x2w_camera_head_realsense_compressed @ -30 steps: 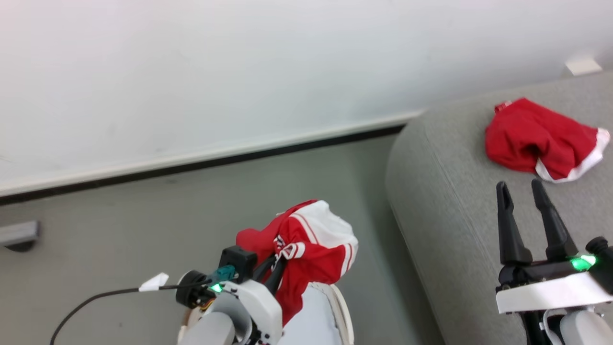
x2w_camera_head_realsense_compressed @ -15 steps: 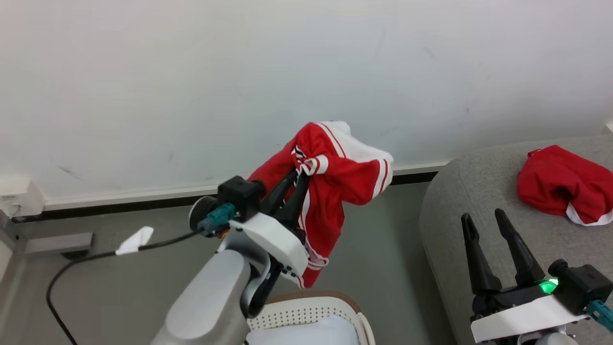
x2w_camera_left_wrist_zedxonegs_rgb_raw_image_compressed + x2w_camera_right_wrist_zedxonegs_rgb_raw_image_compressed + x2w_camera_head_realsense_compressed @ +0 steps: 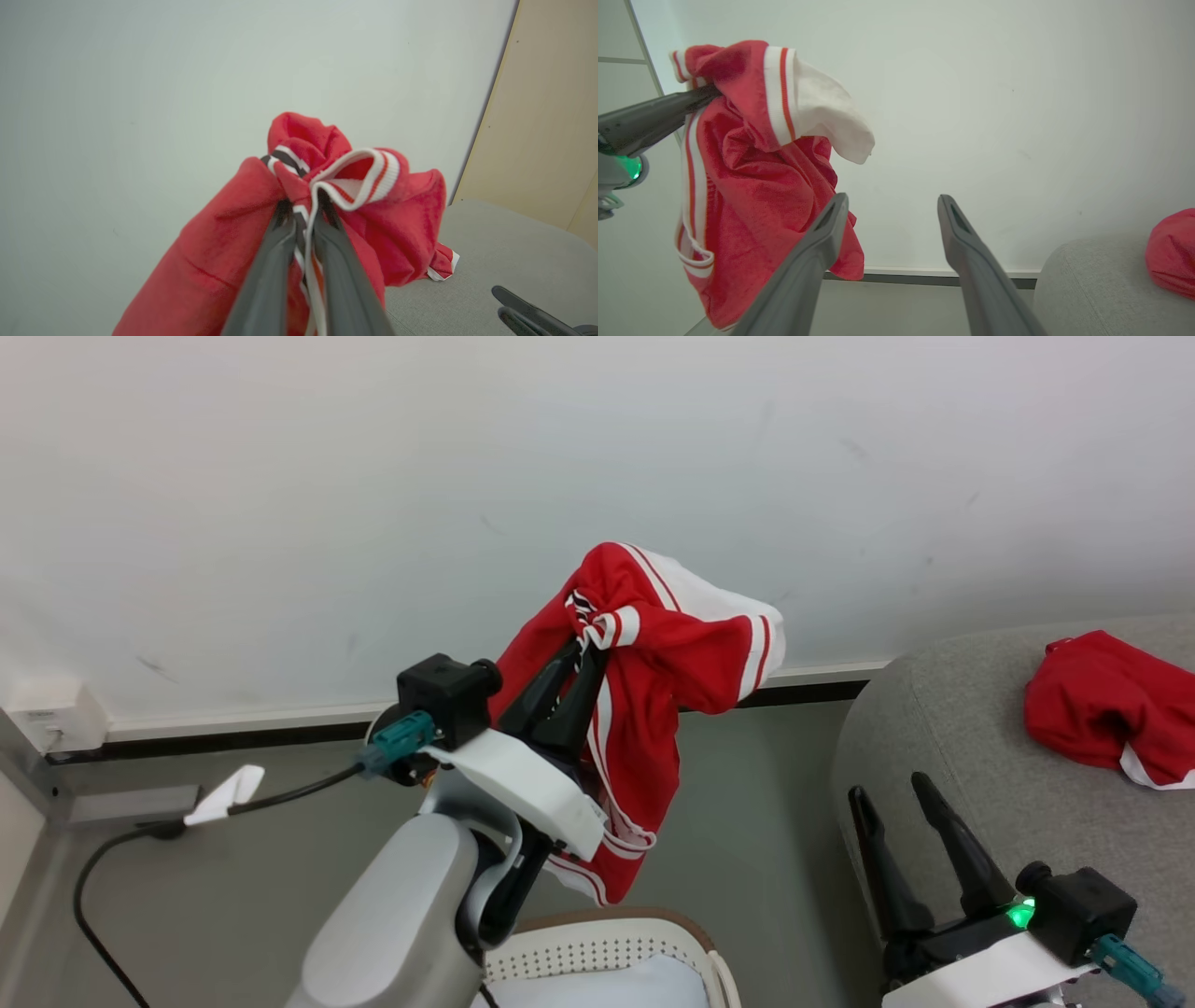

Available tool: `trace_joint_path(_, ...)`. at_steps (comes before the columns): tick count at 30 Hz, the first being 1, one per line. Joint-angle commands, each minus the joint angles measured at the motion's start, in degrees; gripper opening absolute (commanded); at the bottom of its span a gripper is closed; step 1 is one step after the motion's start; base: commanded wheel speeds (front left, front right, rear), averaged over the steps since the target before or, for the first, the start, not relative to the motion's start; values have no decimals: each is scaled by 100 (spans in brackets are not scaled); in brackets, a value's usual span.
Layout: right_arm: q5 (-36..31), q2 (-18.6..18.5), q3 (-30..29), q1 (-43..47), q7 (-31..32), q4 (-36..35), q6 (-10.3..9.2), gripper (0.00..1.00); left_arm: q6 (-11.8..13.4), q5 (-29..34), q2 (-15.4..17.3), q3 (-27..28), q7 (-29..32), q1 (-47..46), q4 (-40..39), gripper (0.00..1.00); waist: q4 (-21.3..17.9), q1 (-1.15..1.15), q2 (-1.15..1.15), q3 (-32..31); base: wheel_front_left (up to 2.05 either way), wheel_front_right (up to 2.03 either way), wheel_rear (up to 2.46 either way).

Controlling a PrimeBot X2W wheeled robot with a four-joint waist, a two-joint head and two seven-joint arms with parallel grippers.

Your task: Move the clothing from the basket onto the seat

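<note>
Head view: a bright red soft garment with white striped trim (image 3: 672,653) is held pinched in the closed left gripper (image 3: 584,655). It is raised over the oval white perforated plastic basket (image 3: 607,947), left of the large light grey fabric sofa (image 3: 934,775). Bare floor (image 3: 747,821) is seen between basket and sofa edge. A second red garment (image 3: 1092,719) is seen lying on the sofa.

Left wrist view: a beige panel (image 3: 546,116) is revealed beyond the sofa.

Right wrist view: the right gripper (image 3: 893,198) is shown spread wide, holding nothing, beside the sofa's rounded edge.
</note>
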Motion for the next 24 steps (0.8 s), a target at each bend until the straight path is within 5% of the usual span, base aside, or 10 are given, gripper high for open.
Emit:
trace_joint_path(1,57,-20,85,-31,3,37,-13,100,6,-46,2,-9,-3,60,-49,0,31,0,0,-6,0,0,0)
trace_joint_path(11,212,17,1255,-481,3,539,-13,100,-76,-209,-78,-477,2,217,-97,0,342,0,0,-95,0,0,0)
trace_joint_path(24,666,175,2043,-1056,3,1662,-13,100,-219,-614,-115,-1513,100,251,-156,0,1363,0,0,-335,0,0,0)
